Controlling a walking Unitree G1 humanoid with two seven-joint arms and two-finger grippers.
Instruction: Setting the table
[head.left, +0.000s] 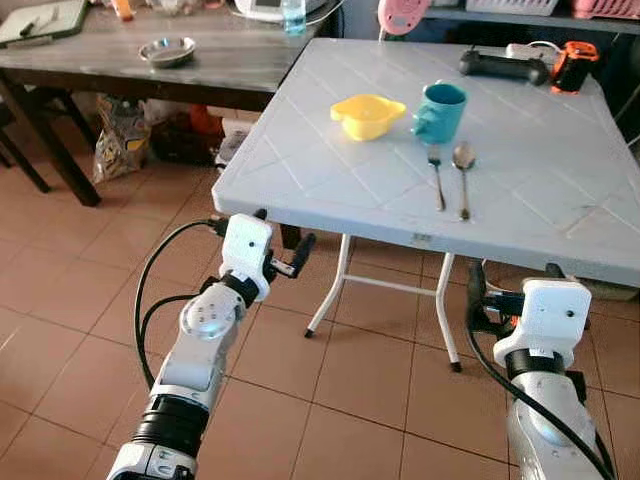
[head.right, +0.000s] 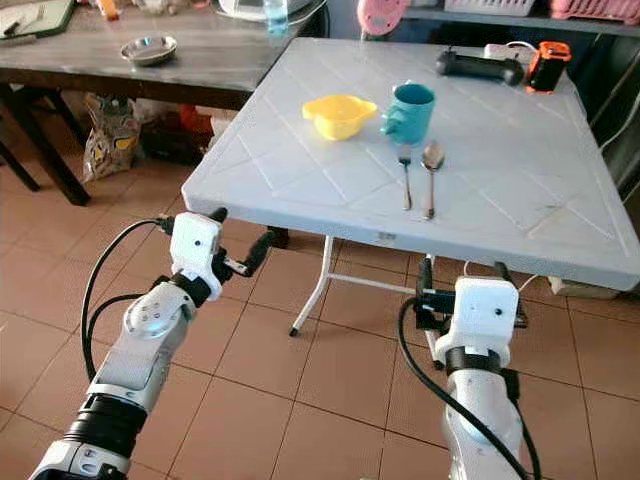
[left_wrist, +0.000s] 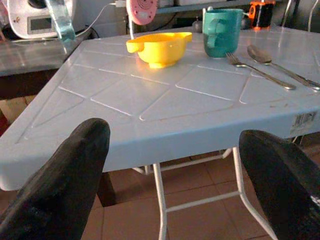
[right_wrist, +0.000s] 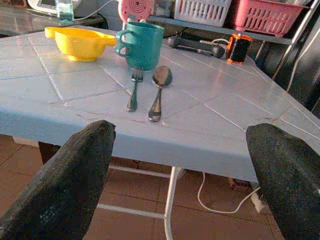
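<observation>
Your left gripper (head.left: 300, 252) hangs just in front of the near left corner of the white folding table (head.left: 300, 170), fingers spread wide and holding nothing — its wrist view looks between the two black fingers (left_wrist: 60, 185) straight across the tabletop. Your right gripper (head.right: 465, 280) sits just short of the near edge, likewise released and empty, its fingers (right_wrist: 65, 185) framing the cutlery ahead. Both arms are held low and short of the edge, which reads as a standby pose: you can see the whole setting before committing either arm.

Out on the table, the fork (head.left: 436, 178) and spoon (head.left: 463, 178) lie side by side, parallel, handles toward you — already placed like a setting. Just behind their heads stands the teal mug (head.left: 440, 112), upright, and beside it the yellow bowl (head.left: 368, 115), close but apart. A black handheld device (head.left: 503, 67) and an orange-and-black object (head.left: 572, 65) rest at the far edge, well clear. On the wooden table (head.left: 220, 65) to your left sits a metal dish (head.left: 167, 50), possibly one more piece to fetch.
</observation>
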